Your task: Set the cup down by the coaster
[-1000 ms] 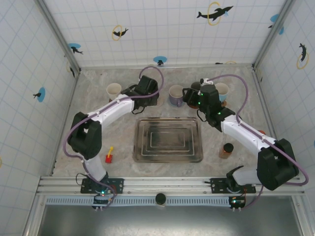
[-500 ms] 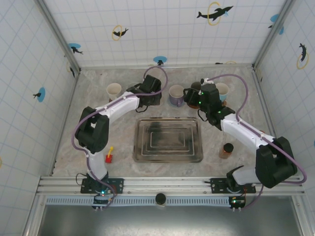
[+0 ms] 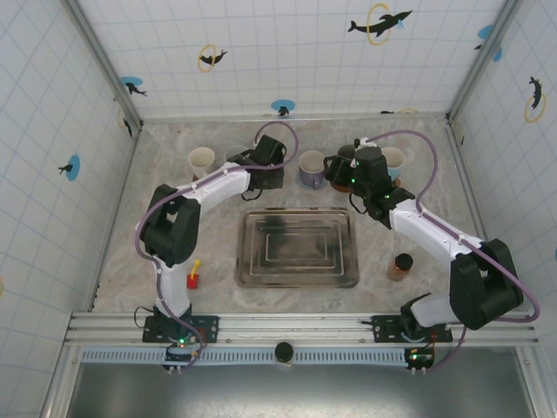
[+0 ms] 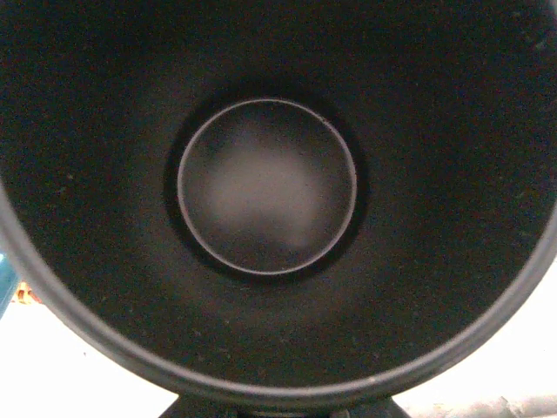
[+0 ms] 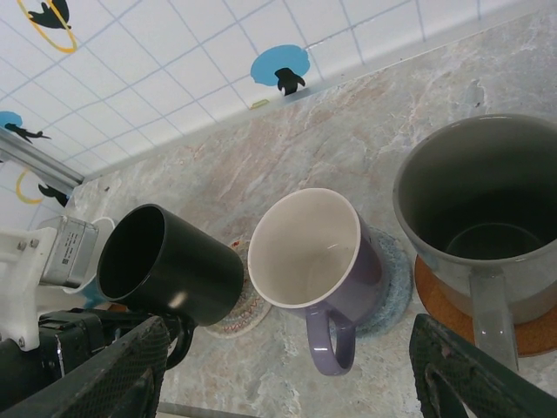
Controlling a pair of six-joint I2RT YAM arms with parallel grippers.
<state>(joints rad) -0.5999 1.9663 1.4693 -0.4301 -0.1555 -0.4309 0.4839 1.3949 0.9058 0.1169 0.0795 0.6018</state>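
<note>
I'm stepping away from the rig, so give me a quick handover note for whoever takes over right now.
Left gripper: shut on the black mug, which is held tilted, close by the pale coaster.
Right gripper: open, holding nothing, facing the purple mug.
Done: the mug is gripped and at the coaster.
Left: set it upright beside the coaster, then release.

**Rightward drift along the back of the table**

Carries the left gripper and its tilted black cup further right than a second ago, closer to the purple mug. Swings the left arm's elbow in toward the tray. Nudges the right arm's elbow slightly inward.
</note>
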